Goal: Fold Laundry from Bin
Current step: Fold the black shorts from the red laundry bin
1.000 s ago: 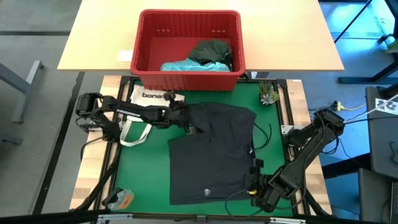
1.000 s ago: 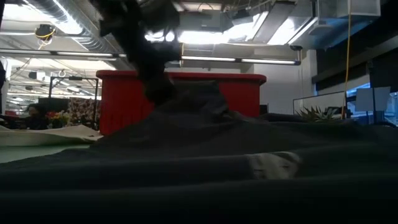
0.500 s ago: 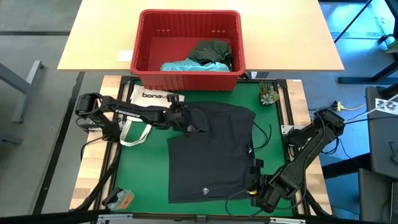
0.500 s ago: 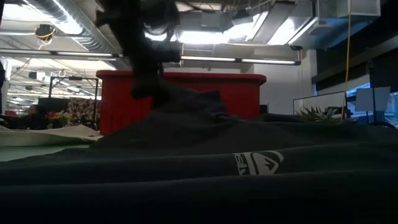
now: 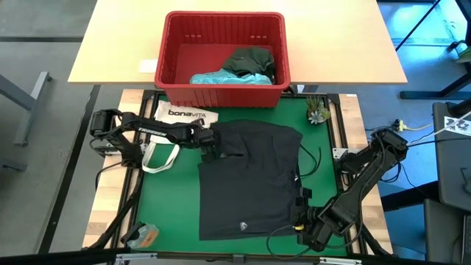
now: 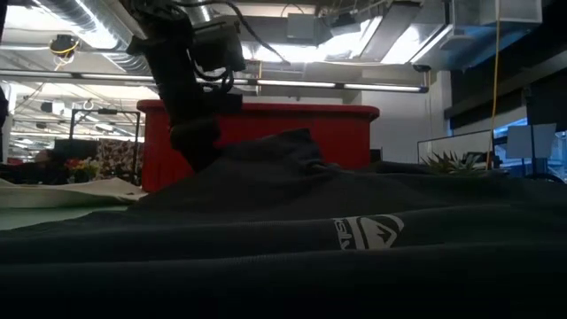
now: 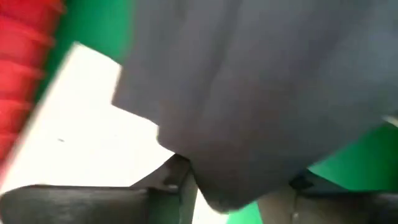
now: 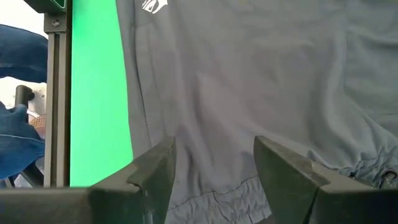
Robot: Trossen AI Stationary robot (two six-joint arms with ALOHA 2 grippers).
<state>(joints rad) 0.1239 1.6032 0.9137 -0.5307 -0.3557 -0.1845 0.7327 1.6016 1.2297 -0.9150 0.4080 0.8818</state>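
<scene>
My left gripper [image 5: 208,140] sits at the dark grey garment's [image 5: 254,180] far-left corner, near the green mat's [image 5: 173,195] bin-side edge; I can't tell if its fingers have let go. The garment's long axis runs toward my right gripper [image 5: 313,230], open over the near hem (nothing held).

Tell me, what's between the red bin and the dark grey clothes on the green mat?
In the high view, a strip of green mat and the white Bonavita bag separate the bin from the grey garment.
</scene>
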